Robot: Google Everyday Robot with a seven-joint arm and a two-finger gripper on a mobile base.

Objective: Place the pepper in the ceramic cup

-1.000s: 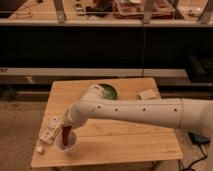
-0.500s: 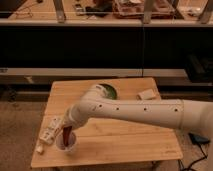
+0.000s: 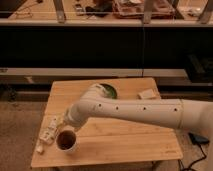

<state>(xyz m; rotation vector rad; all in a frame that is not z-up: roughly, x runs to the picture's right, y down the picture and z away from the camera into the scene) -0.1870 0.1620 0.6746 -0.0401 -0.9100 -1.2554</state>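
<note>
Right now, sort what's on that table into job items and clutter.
Job: ceramic cup, near the table's front left; gripper, just above the cup.
Clutter: green bowl; white packet, beside the cup; tan block.

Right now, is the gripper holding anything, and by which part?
No, nothing. The gripper sits right above the ceramic cup at the table's front left, and no pepper shows apart from the cup's dark inside.

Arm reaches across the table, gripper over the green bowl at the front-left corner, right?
Not the green bowl, which sits at the back behind the arm. In the camera view the gripper is over the ceramic cup at the front-left corner. The rest holds.
</note>
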